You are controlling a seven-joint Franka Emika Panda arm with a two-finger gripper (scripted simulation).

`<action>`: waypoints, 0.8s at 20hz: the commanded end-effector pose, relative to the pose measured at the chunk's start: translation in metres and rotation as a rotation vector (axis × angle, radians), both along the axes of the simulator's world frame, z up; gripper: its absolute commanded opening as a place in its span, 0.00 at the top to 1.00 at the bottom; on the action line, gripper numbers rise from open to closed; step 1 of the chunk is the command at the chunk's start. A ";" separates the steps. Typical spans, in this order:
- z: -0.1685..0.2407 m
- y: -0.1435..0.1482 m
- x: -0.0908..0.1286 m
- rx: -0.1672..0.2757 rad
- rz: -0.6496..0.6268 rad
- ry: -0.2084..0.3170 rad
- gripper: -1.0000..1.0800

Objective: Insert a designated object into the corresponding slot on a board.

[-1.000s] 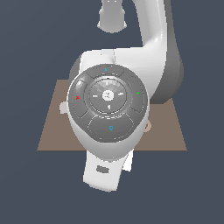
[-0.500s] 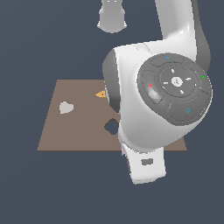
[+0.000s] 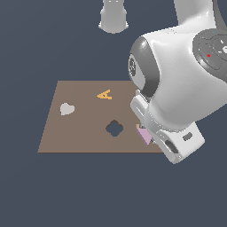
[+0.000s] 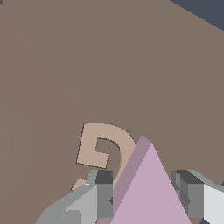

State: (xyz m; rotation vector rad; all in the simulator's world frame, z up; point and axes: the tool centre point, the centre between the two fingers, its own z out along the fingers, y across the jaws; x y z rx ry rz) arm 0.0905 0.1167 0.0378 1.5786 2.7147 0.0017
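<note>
Item: pink-lilac triangle piece [image 4: 146, 192]. Located between the two grey fingers [image 4: 99, 192] in the wrist view, apex pointing away from the wrist, flanks close against or touching both pads. Partly seen in the exterior view [image 3: 144, 134] as a pink sliver under the wrist housing, at the near edge of the board [image 3: 80, 128] toward the exterior view's right.

Fingers: closed in on the triangle, one to each side; actual contact judged likely, not certain. Gripper [image 4: 146, 199] low over the board.

Slot: dark triangular cutout not visible in either view; presumably hidden under the arm's bulk. Direction from triangle to slot cannot be told.

Nearby, wrist view: tan letter-G piece [image 4: 103, 146] lying flat on the board just beyond the triangle's apex, partly overlapped by it in the picture; possible obstruction if carried low.

Nearby, exterior view: dark clover-shaped hole [image 3: 114, 128] just beside the gripper, wrong shape. Orange letter A [image 3: 104, 95] and pale grey heart [image 3: 67, 108] well apart.
</note>
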 end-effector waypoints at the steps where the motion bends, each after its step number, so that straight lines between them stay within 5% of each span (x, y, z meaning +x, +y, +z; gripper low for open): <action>1: 0.001 0.014 -0.016 0.000 0.116 -0.001 1.00; 16: 0.002 0.049 -0.130 -0.001 0.772 0.000 1.00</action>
